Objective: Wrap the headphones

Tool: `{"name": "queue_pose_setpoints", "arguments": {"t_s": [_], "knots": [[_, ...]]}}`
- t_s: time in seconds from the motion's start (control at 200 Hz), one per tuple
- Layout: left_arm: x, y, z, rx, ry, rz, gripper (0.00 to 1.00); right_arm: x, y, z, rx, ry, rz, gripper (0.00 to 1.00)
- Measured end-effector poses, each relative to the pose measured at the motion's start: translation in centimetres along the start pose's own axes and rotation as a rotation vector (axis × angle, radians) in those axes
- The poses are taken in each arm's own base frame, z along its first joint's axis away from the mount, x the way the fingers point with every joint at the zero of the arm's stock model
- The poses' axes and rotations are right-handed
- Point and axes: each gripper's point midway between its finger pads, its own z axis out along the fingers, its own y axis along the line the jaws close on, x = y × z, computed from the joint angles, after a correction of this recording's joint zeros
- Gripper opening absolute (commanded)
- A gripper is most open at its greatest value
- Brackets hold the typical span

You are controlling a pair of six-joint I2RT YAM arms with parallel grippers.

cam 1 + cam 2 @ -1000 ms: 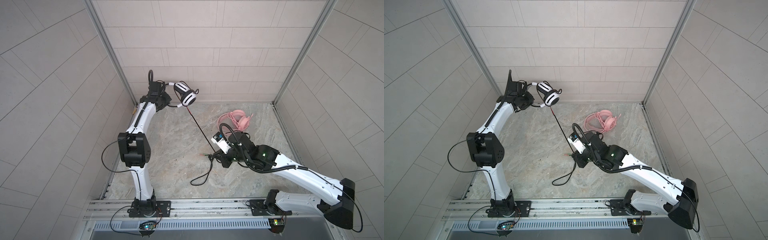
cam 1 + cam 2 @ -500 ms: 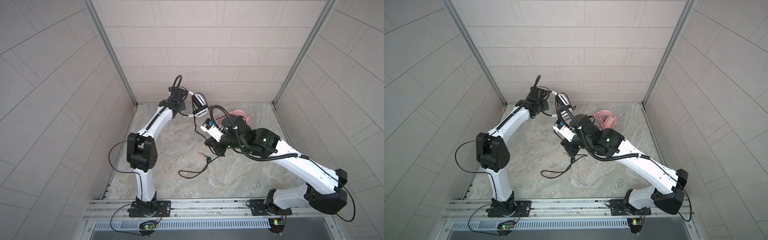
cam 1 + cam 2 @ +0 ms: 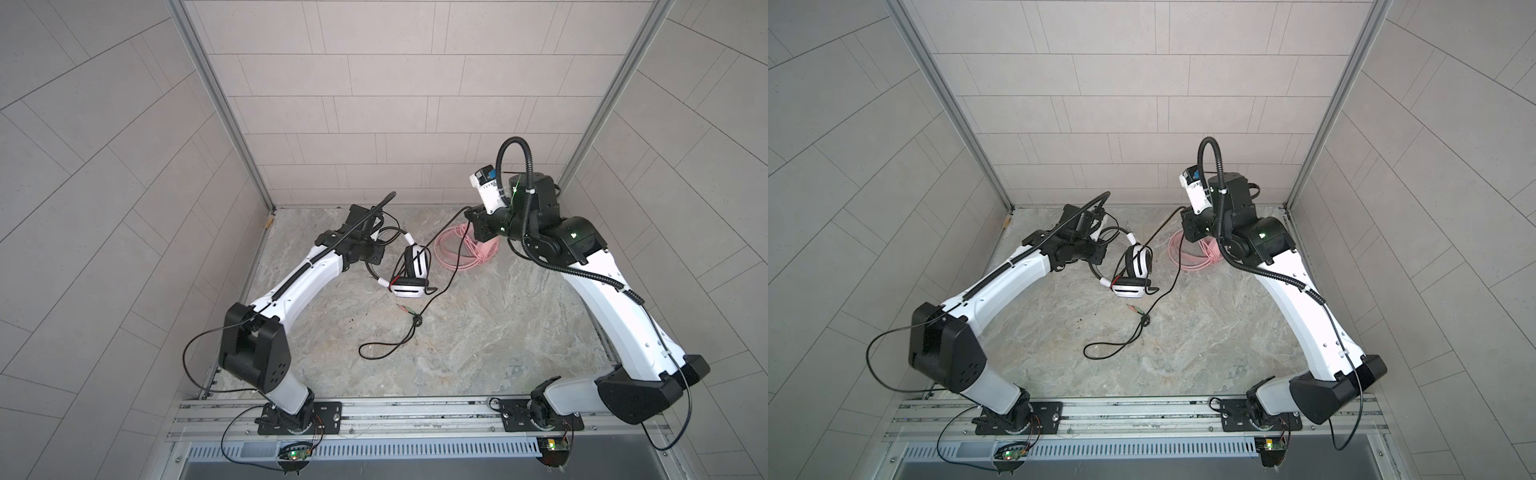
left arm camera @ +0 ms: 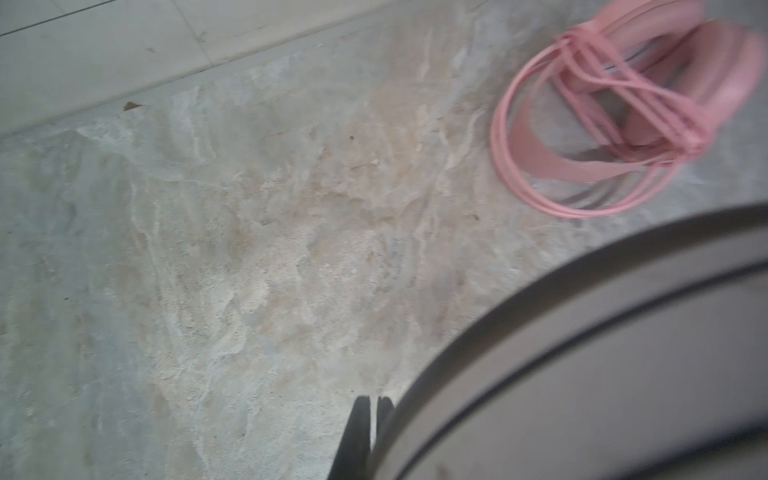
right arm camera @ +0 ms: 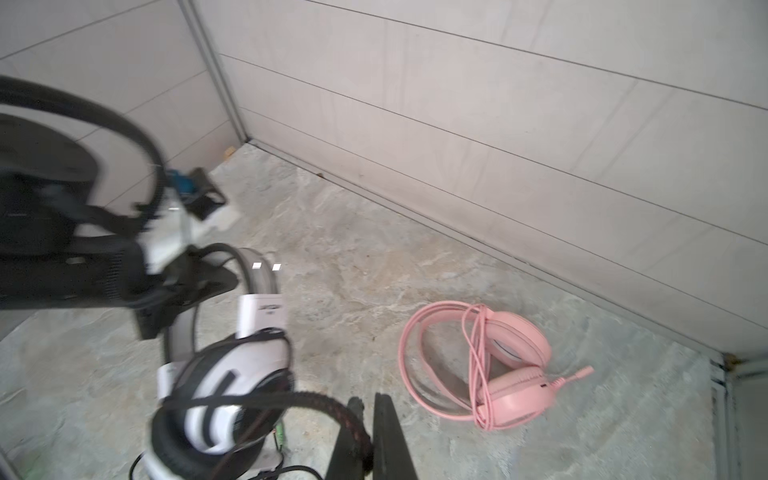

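black cable (image 3: pixel 417 322) lies in a loose loop on the worktop (image 3: pixel 478 353), centre of both top views. above it, the left hand (image 4: pixel 372 404), closed, holds the white-and-black headset (image 3: pixel 409 282) by its headband. the right hand (image 5: pixel 369 401), at the wrist view's lower edge, is closed on the cable. the pink headset (image 3: pixel 457 253), its cable coiled round it, lies upper right near the back wall.

Marbled tabletop (image 3: pixel 478 345) — tiled walls (image 3: pixel 395 104), front rail (image 3: pixel 415 419).
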Motion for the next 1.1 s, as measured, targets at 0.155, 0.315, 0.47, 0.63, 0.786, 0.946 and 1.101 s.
{"name": "queue_pose_setpoints", "arguments": {"t_s": [0.155, 0.315, 0.47, 0.63, 0.786, 0.946, 1.101], "knots": [[-0.8, -3.3, -3.6, 0.187, -0.085, 0.001, 0.00, 2.3, -2.2, 2.9, -0.002, 0.079, 0.069, 0.00], [0.8, -5.7, -4.1, 0.332, -0.003, 0.015, 0.00, 3.8, -0.7, 5.3, -0.098, 0.128, 0.113, 0.00], [3.1, -7.4, -3.3, 0.449, 0.120, -0.001, 0.00, 3.1, -0.2, 5.7, -0.131, 0.100, 0.135, 0.00], [3.0, -8.2, -4.1, 0.516, 0.130, -0.031, 0.00, 4.2, -0.2, 7.1, -0.141, 0.118, 0.146, 0.00], [0.2, -6.8, -5.9, 0.541, 0.027, -0.144, 0.00, 8.8, 0.9, 9.5, -0.199, 0.192, 0.205, 0.01], [-2.4, -5.3, -8.2, 0.530, -0.063, -0.216, 0.00, 10.9, 4.8, 11.0, -0.338, 0.211, 0.217, 0.06], [-5.4, -5.4, -12.0, 0.528, -0.114, -0.204, 0.00, 9.2, 8.9, 12.9, -0.472, 0.134, 0.205, 0.16]]}}
